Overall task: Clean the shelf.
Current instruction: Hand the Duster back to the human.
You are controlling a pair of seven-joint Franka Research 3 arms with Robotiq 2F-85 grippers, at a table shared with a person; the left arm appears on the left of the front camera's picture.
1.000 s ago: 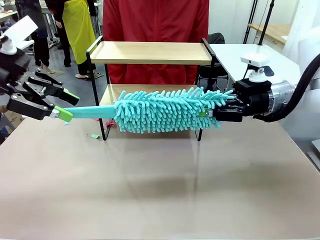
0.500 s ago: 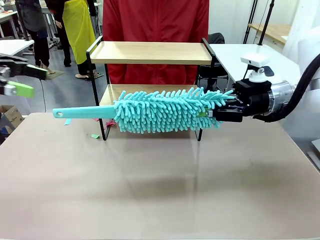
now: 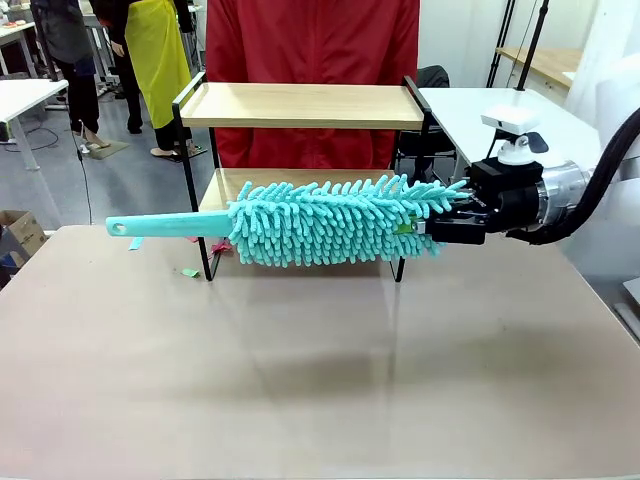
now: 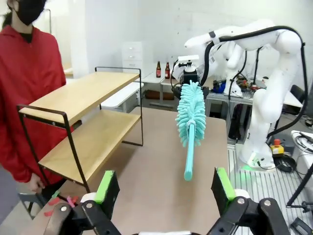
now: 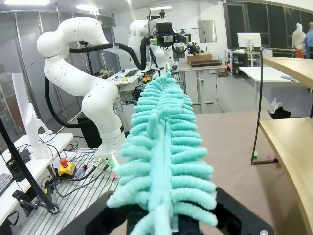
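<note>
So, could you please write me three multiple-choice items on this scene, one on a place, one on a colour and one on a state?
1. Where is the duster?
A. In front of the shelf, held level
B. On the top board
C. Flat on the table

2. What colour is the duster?
A. Yellow
B. Turquoise
C. Red

3. How is the left gripper?
A. Shut on the handle
B. Shut, holding nothing
C. Open, holding nothing

Key: A, the right gripper holds it up by its fluffy end; B, head and handle match; C, its fingers stand apart short of the handle.

Wooden shelf (image 3: 300, 104); fluffy chenille duster (image 3: 320, 222)
</note>
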